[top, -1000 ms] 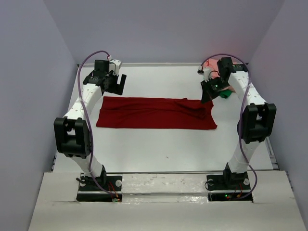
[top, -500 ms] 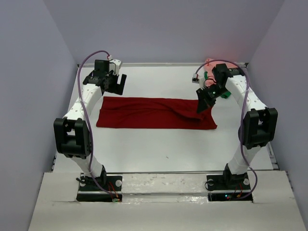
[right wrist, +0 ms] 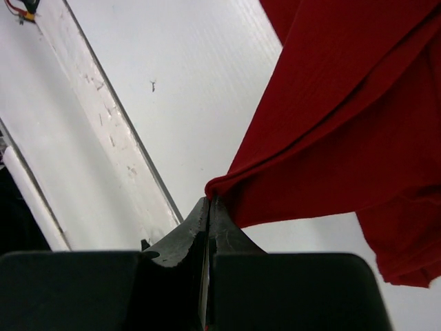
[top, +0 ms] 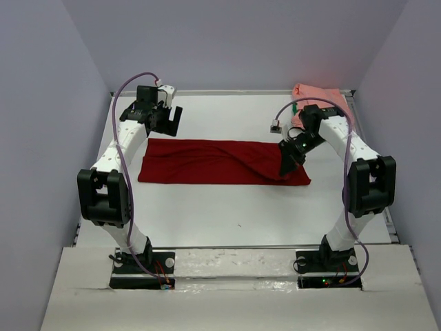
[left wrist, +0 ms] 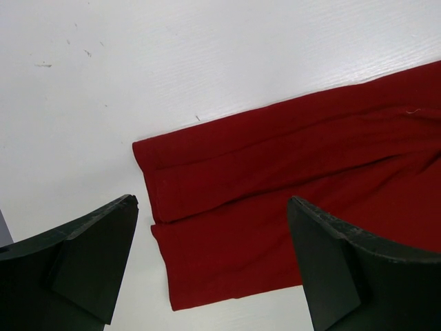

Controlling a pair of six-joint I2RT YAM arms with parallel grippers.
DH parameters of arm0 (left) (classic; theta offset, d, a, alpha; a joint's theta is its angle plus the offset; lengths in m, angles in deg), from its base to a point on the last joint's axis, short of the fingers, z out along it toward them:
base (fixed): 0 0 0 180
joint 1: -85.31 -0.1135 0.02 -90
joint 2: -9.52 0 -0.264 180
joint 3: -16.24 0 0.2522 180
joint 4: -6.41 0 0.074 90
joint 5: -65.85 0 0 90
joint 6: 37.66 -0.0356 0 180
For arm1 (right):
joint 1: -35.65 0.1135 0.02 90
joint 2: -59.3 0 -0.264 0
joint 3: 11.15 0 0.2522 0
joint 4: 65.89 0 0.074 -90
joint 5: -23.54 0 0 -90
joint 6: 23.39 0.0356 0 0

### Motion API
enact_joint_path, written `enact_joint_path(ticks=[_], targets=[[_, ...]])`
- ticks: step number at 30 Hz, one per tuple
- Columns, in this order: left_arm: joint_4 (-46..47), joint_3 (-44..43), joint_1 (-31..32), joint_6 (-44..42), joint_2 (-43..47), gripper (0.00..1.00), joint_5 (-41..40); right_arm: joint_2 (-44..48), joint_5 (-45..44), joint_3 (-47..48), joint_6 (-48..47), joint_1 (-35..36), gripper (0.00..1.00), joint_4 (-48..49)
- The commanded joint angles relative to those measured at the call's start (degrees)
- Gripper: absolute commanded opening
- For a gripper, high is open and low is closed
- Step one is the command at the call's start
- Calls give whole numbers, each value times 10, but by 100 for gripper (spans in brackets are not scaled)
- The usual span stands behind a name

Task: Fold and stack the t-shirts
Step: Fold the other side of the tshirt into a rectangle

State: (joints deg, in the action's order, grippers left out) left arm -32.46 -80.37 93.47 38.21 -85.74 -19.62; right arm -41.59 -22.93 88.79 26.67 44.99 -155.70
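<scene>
The dark red t-shirt (top: 213, 162) lies folded into a long strip across the middle of the table. My right gripper (top: 288, 163) is shut on its right end and holds a fold of cloth off the table. In the right wrist view the fingertips (right wrist: 210, 200) pinch the red fold (right wrist: 331, 131). My left gripper (top: 169, 119) is open and empty, hovering over the strip's far left corner. That corner (left wrist: 275, 186) shows between the open fingers (left wrist: 212, 207) in the left wrist view. The salmon pink shirt (top: 321, 96) lies at the back right corner, with a bit of green fabric (top: 295, 108) at its left edge.
The white table (top: 227, 214) has a raised rim at its back (top: 227, 92) and a pale rail along its near edge (right wrist: 103, 131). Grey walls close in on the left, back and right. A purple cable with a small connector (top: 275, 126) hangs by the right arm.
My right gripper has moved from the back right corner forward and left, carrying the red shirt's right end over the strip. The pink shirt is now uncovered. The left arm has not moved.
</scene>
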Motion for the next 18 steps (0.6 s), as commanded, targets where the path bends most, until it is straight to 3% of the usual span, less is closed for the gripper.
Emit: enact_joint_path(ticks=[1, 16, 17, 18], targets=[[7, 7, 4, -7, 36, 99, 5, 24, 21, -40, -19, 21, 0, -74], [11, 19, 7, -10, 42, 99, 2, -17, 32, -117, -17, 63, 0, -38], [12, 20, 8, -10, 44, 99, 3, -23, 30, -120, -15, 63, 1, -33], [12, 20, 8, -10, 43, 99, 2, -26, 28, -123, -13, 63, 8, -31]])
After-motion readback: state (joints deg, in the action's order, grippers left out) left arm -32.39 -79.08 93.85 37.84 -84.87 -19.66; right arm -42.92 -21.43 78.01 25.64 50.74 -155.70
